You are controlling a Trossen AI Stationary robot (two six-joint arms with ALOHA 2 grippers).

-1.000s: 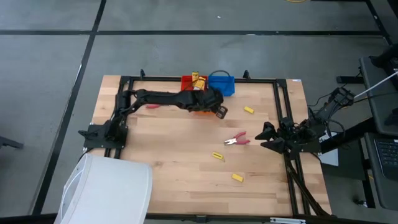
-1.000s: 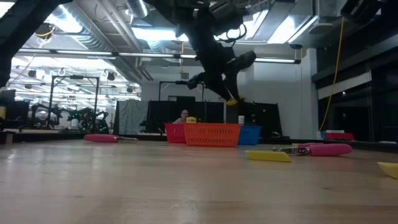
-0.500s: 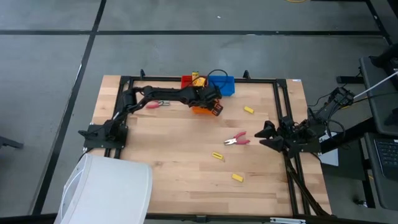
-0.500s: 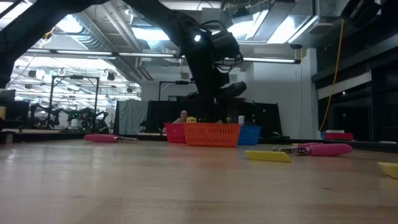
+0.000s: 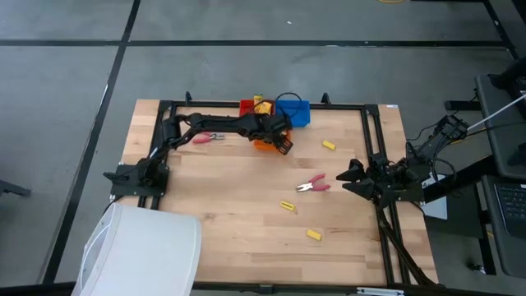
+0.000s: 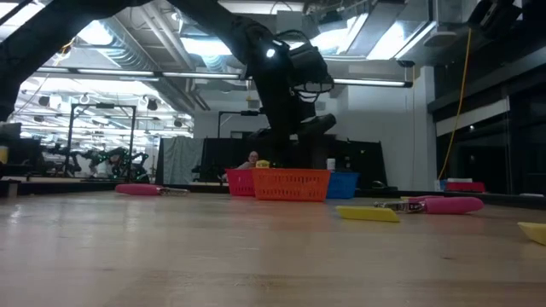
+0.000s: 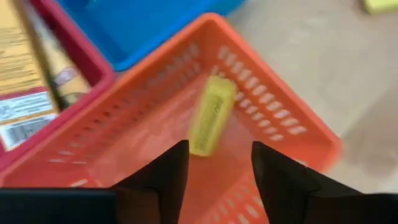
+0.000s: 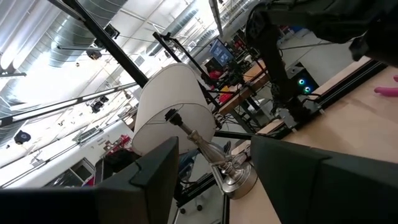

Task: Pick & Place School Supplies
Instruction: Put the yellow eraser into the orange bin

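Observation:
My left gripper hangs open over the orange bin, its fingers pointing steeply down. A small yellow block shows blurred inside the orange bin, just ahead of the gap between my fingers and free of them. More yellow blocks and a pink-handled tool lie on the wood. A second pink tool lies by the left arm. My right gripper waits open at the table's right side, holding nothing.
The red bin holds orange-yellow packets. The blue bin stands beside it at the far edge. A white lamp shade covers the near left corner. Black frame rails border the table. Bare wood lies in the middle.
My left gripper has moved down and a little toward the far left, from beside the orange bin to over it, and has tipped further downward. The yellow block it carried at its fingertips has been let go and now shows loose inside the bin.

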